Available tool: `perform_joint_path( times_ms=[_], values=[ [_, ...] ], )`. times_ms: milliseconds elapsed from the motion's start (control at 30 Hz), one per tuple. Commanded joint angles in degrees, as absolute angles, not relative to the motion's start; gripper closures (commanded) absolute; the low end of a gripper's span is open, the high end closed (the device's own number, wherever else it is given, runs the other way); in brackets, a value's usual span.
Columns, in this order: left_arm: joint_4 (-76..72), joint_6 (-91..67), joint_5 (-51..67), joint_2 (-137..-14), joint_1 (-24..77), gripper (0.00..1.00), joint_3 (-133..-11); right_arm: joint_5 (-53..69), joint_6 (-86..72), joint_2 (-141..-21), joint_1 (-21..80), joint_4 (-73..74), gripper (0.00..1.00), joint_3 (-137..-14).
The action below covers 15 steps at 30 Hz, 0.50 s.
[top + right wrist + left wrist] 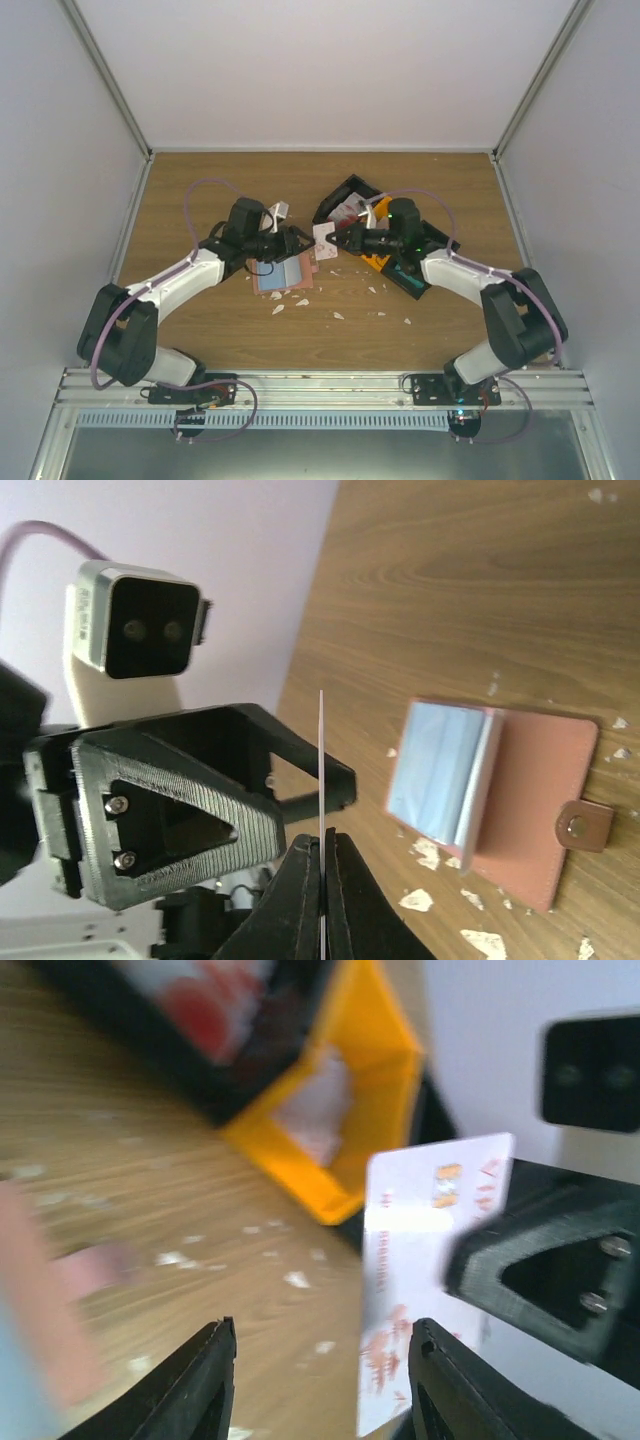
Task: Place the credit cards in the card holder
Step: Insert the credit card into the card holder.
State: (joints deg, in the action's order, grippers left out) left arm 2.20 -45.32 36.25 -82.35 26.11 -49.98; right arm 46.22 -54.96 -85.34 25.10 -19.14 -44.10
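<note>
The right gripper (322,848) pinches a white credit card (321,765) by its edge. The left gripper (320,1345) gapes beside it — the card holder (540,795) lies open.

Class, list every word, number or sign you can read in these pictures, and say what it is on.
None can be read.
White card in the right tool: orange print and symbols, too blurred.
Binned cards: red marks, blurred.
</note>
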Motion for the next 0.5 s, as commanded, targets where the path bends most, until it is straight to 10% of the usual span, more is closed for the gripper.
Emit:
perform_joint_path(
  times_ms=[0, 467],
  values=[
    [13.9, -37.2, 19.9, -77.7, 23.6, 0.5, -44.9, 38.8, -48.4, -91.3, 30.8, -12.8, 1.0, -48.5],
    [9.9, -37.2, 17.9, -77.2, 14.7, 0.67, -32.4, 29.5, -49.8, -113.2, 41.9, -14.5, 1.0, -62.8]
  ],
)
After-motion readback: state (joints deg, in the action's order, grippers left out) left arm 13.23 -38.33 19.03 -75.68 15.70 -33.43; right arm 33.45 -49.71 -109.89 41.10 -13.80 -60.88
